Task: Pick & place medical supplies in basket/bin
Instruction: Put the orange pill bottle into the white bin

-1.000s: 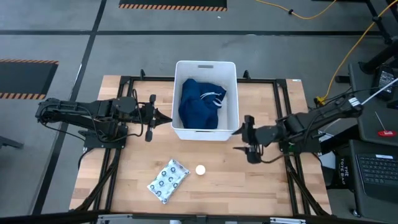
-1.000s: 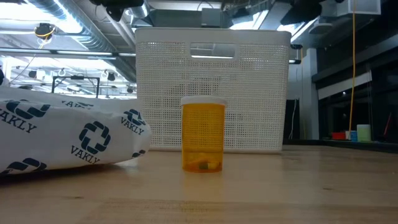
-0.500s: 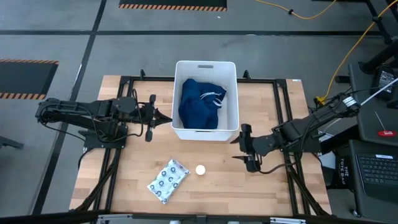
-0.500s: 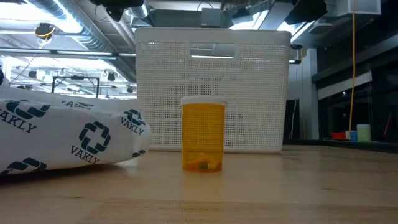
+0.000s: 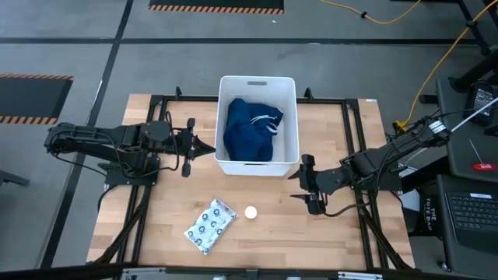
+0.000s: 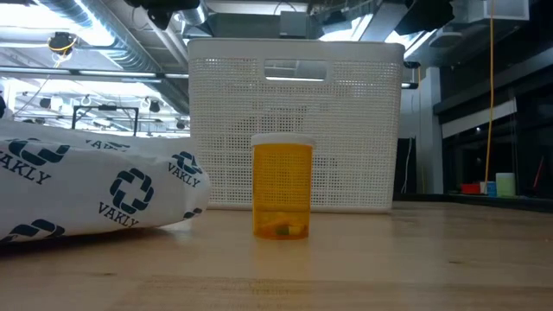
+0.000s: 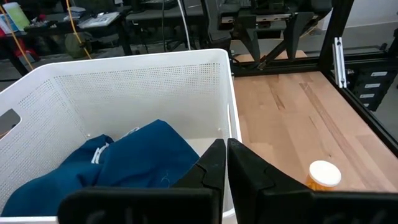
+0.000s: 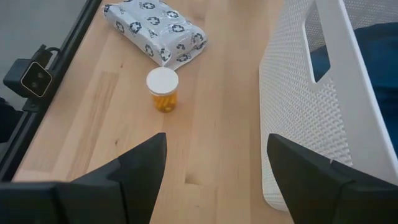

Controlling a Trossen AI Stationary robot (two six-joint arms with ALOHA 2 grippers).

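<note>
The white tub (image 5: 258,85) stands at the table's far middle with the dark blue garment (image 5: 250,131) lying inside it. The white packet with blue rings (image 5: 210,225) lies flat near the near edge. The white-capped amber bottle (image 5: 250,211) stands upright on its base just right of the packet. No black block shows in any view. My left gripper (image 5: 208,148) is shut and hovers at the tub's left wall, above its rim (image 7: 225,155). My right gripper (image 5: 299,187) is open, right of the bottle and near the tub's near right corner; its fingers point toward the bottle (image 8: 163,89).
A black metal frame (image 5: 350,117) runs round the tabletop. Bare wood lies between my right gripper and the bottle (image 8: 205,137). In the low view the bottle (image 6: 282,190) stands in front of the tub (image 6: 294,121), with the packet (image 6: 86,186) to its left.
My right gripper has moved toward the table's near edge and a little toward the bottle, then stopped. The packet, bottle, tub and garment have stayed where they were.
</note>
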